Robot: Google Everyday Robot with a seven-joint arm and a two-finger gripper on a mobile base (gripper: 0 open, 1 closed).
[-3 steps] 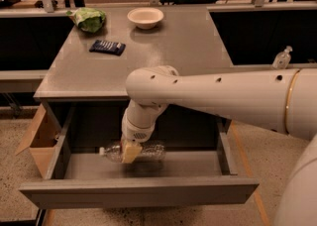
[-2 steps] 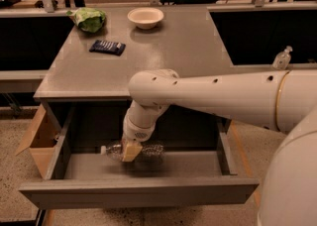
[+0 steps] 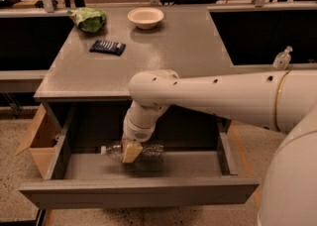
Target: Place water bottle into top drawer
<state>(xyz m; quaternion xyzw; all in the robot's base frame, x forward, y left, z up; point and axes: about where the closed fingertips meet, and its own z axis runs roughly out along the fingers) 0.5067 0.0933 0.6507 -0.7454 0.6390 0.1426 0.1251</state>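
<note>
The water bottle (image 3: 154,151), clear crinkled plastic with a white cap pointing left, lies on its side inside the open top drawer (image 3: 138,193), near the drawer's back. My gripper (image 3: 131,151) reaches down into the drawer from the white arm and is opening around the bottle's middle. One tan finger pad (image 3: 132,150) covers the front of the bottle. The bottle sits low, at or just above the drawer floor.
The grey table (image 3: 168,61) above the drawer holds a white bowl (image 3: 145,17), a green bag (image 3: 88,19) and a dark blue packet (image 3: 107,47). A tan cardboard box (image 3: 39,138) stands left of the drawer. A small clear pump bottle (image 3: 282,58) stands at the right.
The arm and the bottle stay almost in the same spot in the drawer; the gripper has shifted very slightly.
</note>
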